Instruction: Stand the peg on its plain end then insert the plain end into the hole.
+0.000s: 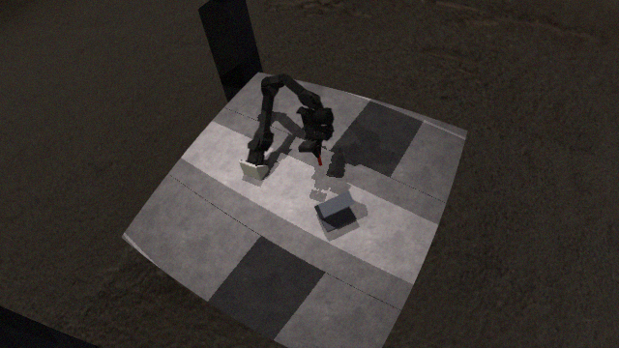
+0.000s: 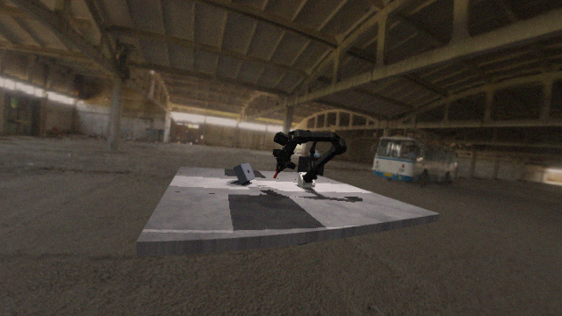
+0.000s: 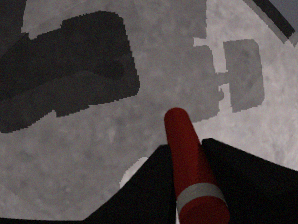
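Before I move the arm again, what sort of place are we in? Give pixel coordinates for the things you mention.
Probably a disused warehouse or bus depot: arched trusses (image 2: 335, 66) carry a wide roof (image 2: 246, 39), a white-and-blue bus (image 2: 395, 159) is parked on the rough bare floor (image 2: 281, 281), and bright windows (image 2: 211, 120) line the far wall.

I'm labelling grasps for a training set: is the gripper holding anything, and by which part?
Yes, the red peg: the gripper grips its side near the white-banded end, leaving the plain end sticking out.
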Action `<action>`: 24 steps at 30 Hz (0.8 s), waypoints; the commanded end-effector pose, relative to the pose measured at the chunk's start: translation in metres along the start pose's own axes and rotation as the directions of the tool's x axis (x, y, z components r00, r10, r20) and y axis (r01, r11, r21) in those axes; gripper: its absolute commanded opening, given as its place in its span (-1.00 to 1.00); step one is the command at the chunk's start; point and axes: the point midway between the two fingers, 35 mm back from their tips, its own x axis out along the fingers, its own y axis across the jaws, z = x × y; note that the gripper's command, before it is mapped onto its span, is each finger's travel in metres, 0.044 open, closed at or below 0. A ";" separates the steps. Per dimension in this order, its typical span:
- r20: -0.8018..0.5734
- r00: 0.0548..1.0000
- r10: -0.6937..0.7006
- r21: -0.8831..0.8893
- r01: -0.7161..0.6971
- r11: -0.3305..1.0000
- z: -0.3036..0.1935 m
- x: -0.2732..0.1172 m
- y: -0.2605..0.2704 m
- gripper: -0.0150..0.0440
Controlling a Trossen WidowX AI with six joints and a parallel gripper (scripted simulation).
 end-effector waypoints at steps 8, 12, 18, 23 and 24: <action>0.063 0.996 -0.066 -0.002 0.067 0.998 0.003 0.003 -0.013 -0.49; 0.083 0.993 -0.087 -0.001 0.088 0.996 0.004 0.005 -0.018 -0.49; 0.114 0.986 -0.119 0.002 0.119 0.993 0.006 0.006 -0.025 -0.49; 0.141 0.979 -0.144 0.006 0.145 0.989 0.008 0.008 -0.031 -0.49; 0.146 0.978 -0.149 0.007 0.150 0.989 0.008 0.008 -0.032 -0.49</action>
